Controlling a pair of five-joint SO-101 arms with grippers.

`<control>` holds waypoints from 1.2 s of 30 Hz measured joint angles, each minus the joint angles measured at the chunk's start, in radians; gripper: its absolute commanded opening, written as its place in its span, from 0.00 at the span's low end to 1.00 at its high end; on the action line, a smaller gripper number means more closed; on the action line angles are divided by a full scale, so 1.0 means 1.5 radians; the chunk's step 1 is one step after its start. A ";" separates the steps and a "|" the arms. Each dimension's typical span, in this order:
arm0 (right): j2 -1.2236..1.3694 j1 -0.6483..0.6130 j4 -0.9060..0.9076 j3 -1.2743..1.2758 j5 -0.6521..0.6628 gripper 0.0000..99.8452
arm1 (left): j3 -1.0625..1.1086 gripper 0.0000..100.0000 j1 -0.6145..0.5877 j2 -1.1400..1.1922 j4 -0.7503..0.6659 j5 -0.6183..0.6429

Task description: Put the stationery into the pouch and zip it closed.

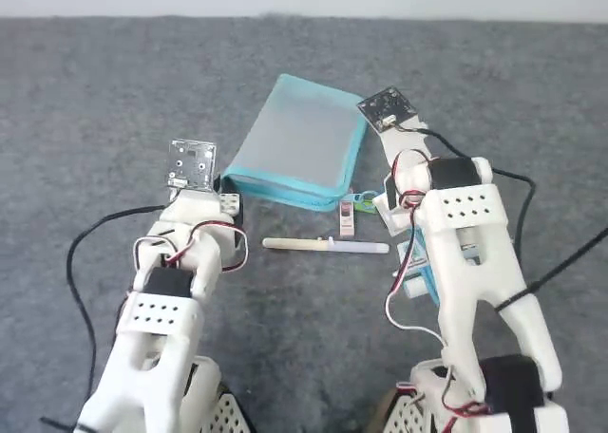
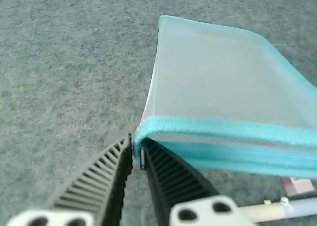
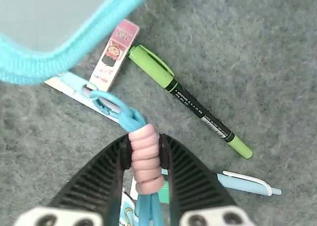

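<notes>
Now, lowest in the high view, the two arms flank the work. The left gripper point(image 2: 134, 146) is almost closed, pinching a corner of the pouch point(image 2: 223, 82), and the right gripper point(image 3: 145, 141) is clamped on the pink ribbed pull point(image 3: 145, 161) tied to the zip slider. Just beyond, between the arms and nearer the right one, the stationery lies outside the pouch: one cream pen point(image 1: 323, 246) lying crosswise, one pink eraser point(image 1: 347, 219), one green marker point(image 3: 190, 102), one light-blue pen point(image 3: 247, 182) and a white, blue and green piece under the right gripper (at least five pieces). Farthest, at upper centre, sits the single pouch. Its zip edge runs from one gripper to the other, so the pull would probably travel along it toward the left gripper.
</notes>
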 measured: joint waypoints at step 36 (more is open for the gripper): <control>0.001 -0.262 -0.358 0.177 0.035 0.31 | -0.043 0.01 0.087 0.000 0.104 -0.040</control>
